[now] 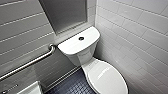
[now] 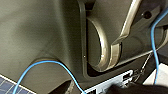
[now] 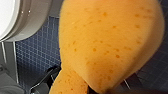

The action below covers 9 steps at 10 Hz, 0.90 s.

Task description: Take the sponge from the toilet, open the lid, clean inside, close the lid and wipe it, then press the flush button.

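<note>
The orange sponge [image 3: 107, 42] looms large in the right wrist view, pinched at its narrow end by my right gripper [image 3: 82, 86], which is shut on it. It hangs above the dark blue floor, beside the white toilet bowl [image 3: 27, 17]. In the head view the toilet [image 1: 105, 77] stands in the corner with its lid down. The small dark flush button [image 1: 81, 38] sits in the middle of the white tank top [image 1: 72, 46]. My left gripper is open, with nothing held.
A steel grab bar [image 1: 27, 64] runs along the tiled left wall. A white tiled wall [image 1: 140, 37] stands close on the toilet's right. Dark blue mosaic floor [image 1: 75, 86] lies left of the bowl. A blue cable [image 2: 50, 63] crosses my grey body.
</note>
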Motion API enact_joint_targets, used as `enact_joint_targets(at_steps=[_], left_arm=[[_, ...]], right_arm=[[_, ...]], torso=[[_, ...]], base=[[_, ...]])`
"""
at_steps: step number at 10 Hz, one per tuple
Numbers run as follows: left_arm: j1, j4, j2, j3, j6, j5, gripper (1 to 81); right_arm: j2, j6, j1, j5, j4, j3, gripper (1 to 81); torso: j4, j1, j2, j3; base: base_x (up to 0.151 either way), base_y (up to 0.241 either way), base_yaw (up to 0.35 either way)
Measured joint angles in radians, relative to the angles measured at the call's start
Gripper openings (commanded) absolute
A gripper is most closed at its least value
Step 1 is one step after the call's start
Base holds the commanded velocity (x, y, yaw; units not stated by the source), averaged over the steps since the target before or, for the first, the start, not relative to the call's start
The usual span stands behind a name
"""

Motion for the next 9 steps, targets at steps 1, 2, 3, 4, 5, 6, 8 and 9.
enact_joint_targets(at_steps=[1,2,3,4,5,6,8,9], left_arm=[[0.000,0.004,-0.006,0.003,0.000,-0.001,81.1],[0.000,0.004,-0.015,0.015,0.000,0.000,81.1],[0.000,0.005,-0.025,0.041,0.000,0.000,81.1],[-0.002,0.005,-0.036,0.074,0.000,0.000,81.1],[-0.002,0.005,-0.047,0.110,0.000,-0.001,81.1],[0.000,0.005,-0.061,0.141,0.000,0.000,81.1],[0.000,0.005,-0.090,0.160,0.000,-0.001,81.1],[0.003,0.005,-0.095,0.159,0.000,-0.001,81.1]], right_arm=[[0.000,-0.001,-0.050,0.031,0.000,-0.026,1.0],[0.004,-0.003,-0.110,0.062,-0.005,-0.059,1.0],[0.026,-0.008,-0.193,0.113,-0.024,-0.136,1.0],[0.064,-0.008,-0.243,0.147,-0.048,-0.203,1.0],[0.117,-0.011,-0.270,0.192,-0.073,-0.257,1.0],[0.171,-0.012,-0.293,0.237,-0.094,-0.309,1.0],[0.267,-0.016,-0.364,0.299,-0.137,-0.411,1.0],[0.310,-0.016,-0.399,0.311,-0.158,-0.453,1.0]], torso=[[0.000,0.000,0.000,0.000],[0.000,0.000,0.000,0.000],[0.000,-0.001,0.002,0.000],[0.000,-0.009,0.014,0.000],[0.000,-0.025,0.040,0.006],[0.000,-0.042,0.069,0.025],[0.000,-0.082,0.131,0.089],[0.000,-0.106,0.166,0.126]], base=[[0.000,0.000,0.000],[0.000,0.000,0.000],[0.000,0.000,0.000],[0.000,0.000,0.000],[0.000,0.000,0.000],[0.000,0.000,0.000],[0.000,0.000,0.000],[0.000,0.000,0.000]])
